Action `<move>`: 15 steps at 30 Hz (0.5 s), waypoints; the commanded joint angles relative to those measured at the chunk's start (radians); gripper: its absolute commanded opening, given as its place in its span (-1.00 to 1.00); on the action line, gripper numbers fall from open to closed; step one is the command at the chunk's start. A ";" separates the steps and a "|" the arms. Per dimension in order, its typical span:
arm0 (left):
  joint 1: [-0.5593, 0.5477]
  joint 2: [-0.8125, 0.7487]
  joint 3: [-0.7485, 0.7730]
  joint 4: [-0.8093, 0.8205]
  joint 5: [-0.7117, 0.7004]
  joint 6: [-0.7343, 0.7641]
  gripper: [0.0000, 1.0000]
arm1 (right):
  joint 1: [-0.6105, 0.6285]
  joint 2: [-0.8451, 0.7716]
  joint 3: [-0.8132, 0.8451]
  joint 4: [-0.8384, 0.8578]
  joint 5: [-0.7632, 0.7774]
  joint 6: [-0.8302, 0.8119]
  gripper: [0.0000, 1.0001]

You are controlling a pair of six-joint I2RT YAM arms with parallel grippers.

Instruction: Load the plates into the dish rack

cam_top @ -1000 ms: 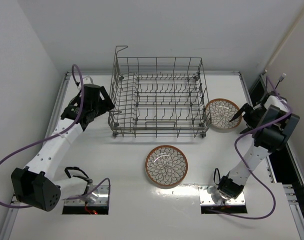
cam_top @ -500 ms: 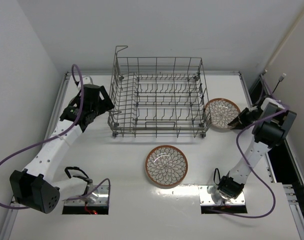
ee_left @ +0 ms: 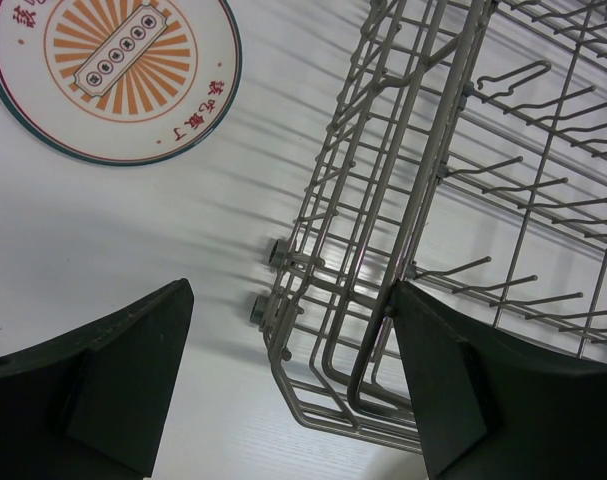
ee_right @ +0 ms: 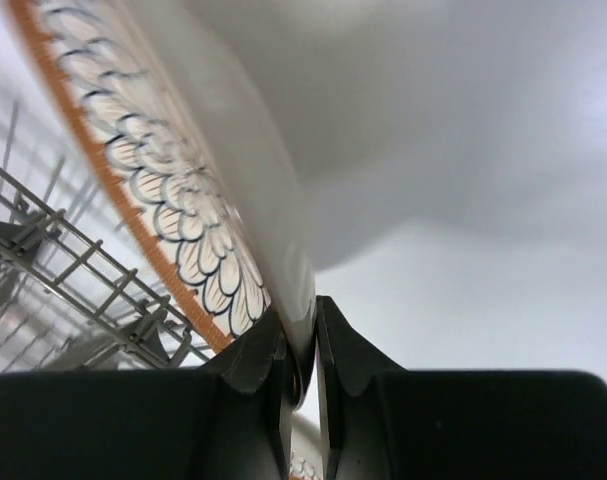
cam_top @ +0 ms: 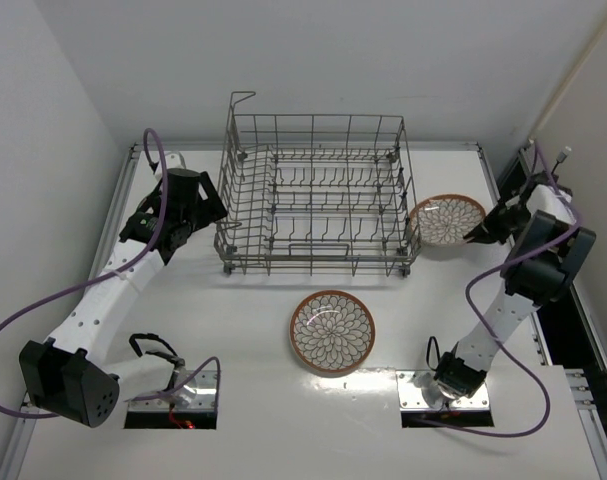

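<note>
The left gripper (ee_left: pixel 291 292) stood spread beside the dish rack (ee_left: pixel 423 200), at its left end; only its wrist view showed a round green-rimmed plate. Overhead, the loose plate (cam_top: pixel 332 331) lay before the rack. The right gripper (ee_right: pixel 301 335) pinched the other plate (ee_right: pixel 183 230) by its rim, plain only up close.

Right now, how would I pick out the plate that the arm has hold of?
Find the big grey wire dish rack at the back of the table. Just off its right end is a flower-patterned plate with an orange-brown rim. Unlike its twin, which lies alone in front of the rack, this one has the right gripper pinching its rim.
</note>
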 commanded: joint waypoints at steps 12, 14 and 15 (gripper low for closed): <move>0.005 -0.031 0.000 0.005 -0.019 0.002 0.54 | 0.047 -0.327 0.486 -0.192 0.415 0.125 -1.00; -0.005 -0.031 0.000 0.005 -0.019 0.002 0.54 | 0.092 -0.352 0.527 -0.202 0.458 0.116 -1.00; -0.006 -0.031 0.000 0.005 -0.019 0.002 0.54 | 0.109 -0.381 0.536 -0.216 0.470 0.103 -1.00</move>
